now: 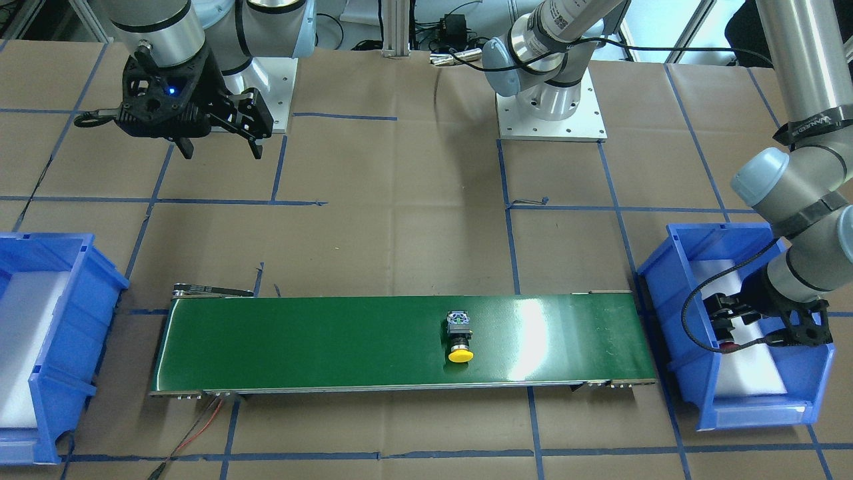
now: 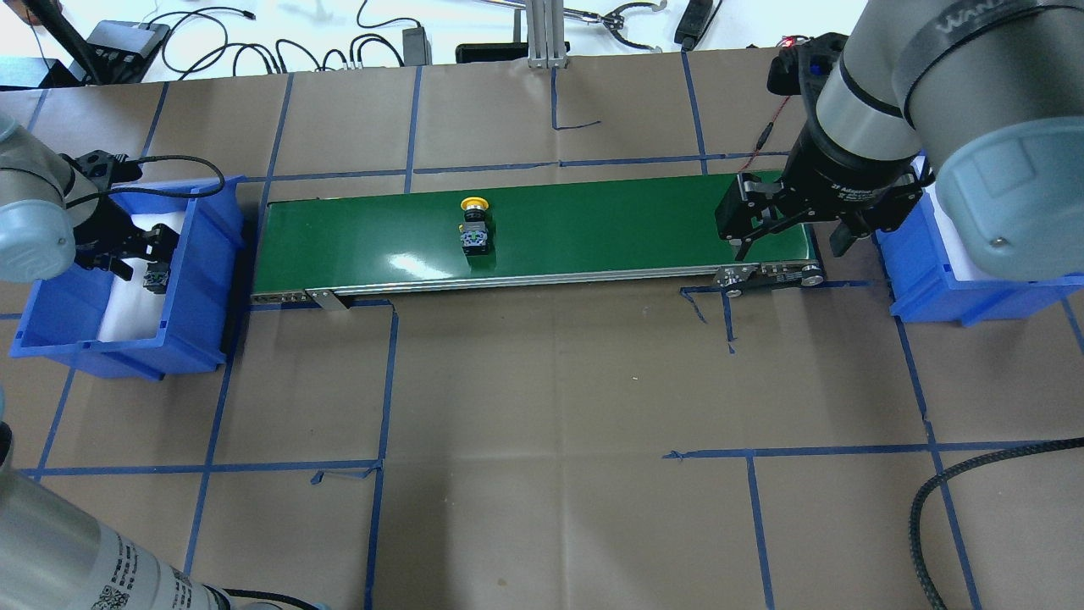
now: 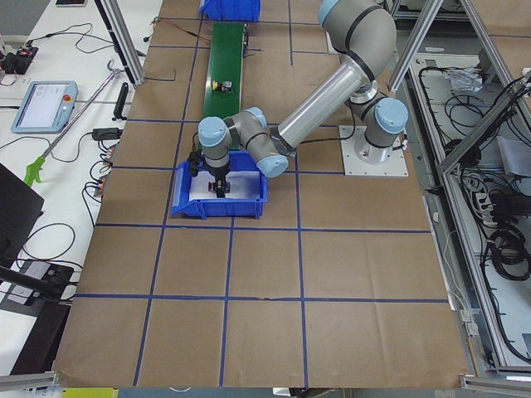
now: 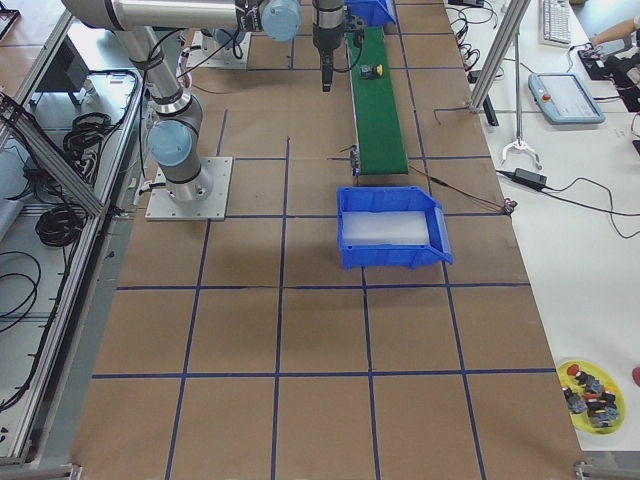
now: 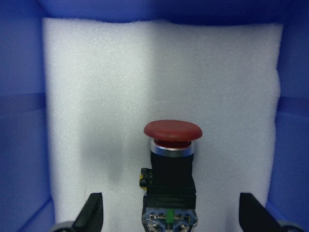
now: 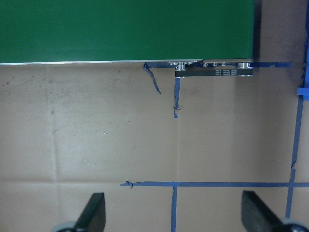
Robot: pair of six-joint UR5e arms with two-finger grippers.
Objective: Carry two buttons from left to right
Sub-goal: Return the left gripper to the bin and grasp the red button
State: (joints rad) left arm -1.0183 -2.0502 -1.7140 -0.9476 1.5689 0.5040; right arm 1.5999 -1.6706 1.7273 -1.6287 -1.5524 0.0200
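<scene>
You have blue bin (image 5: 19, 121) walls hemming the left gripper (image 5: 172, 215), fingers (image 5: 94, 212) spread wide, red button (image 5: 172, 159) lying between them on white foam (image 5: 96, 96) — touching neither, yellow button (image 2: 474, 224) midway along the green belt (image 2: 610, 229), right gripper (image 1: 220, 148) likewise wide, well apart.

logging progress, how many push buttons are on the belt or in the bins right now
2. The yellow button lies midway on the green conveyor; the red button sits in the left blue bin, under the left end effector.

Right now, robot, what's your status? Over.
Left end effector open around red button in left bin. Right end effector open, hovering beside end of belt. Yellow button mid-belt; nothing blocking it. Over.
</scene>
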